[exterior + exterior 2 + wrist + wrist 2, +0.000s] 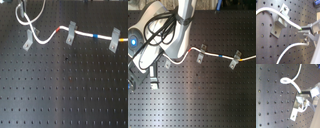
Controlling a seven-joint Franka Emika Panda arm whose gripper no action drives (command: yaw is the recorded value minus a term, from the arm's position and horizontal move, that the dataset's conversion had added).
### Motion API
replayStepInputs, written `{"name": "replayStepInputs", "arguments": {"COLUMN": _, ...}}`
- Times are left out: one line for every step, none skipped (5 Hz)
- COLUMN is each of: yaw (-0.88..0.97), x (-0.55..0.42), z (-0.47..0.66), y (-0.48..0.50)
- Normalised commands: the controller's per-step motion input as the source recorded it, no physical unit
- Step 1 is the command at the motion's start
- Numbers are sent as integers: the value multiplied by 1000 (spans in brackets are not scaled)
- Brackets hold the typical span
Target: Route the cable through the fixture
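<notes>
The white cable [50, 38], with a red band and a blue band, runs along the far part of the black perforated board [65, 90] through two of three upright grey clips, looping beside the fixture [29, 40] at the first exterior view's left.

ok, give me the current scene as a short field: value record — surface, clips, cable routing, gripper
surface: black perforated board
clips: three grey clips in a row in the first exterior view: left clip, middle clip, right clip
cable: white cable runs past all three clips; red band beside the middle clip, blue band between middle and right clips; slack loop near the left clip
gripper: gripper beside a clip, fingers closed on the cable in the first wrist view
arm: robot arm beside the left clip in the second exterior view
</notes>
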Motion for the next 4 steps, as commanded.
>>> {"name": "replayStepInputs", "arguments": {"yaw": 91, "x": 124, "z": 406, "y": 165}}
{"name": "replayStepInputs", "arguments": {"yaw": 71, "x": 43, "z": 312, "y": 82}}
{"name": "replayStepInputs", "arguments": {"yaw": 11, "x": -34, "z": 202, "y": -16}}
{"name": "replayStepInputs", "arguments": {"yaw": 26, "x": 0, "z": 6, "y": 0}}
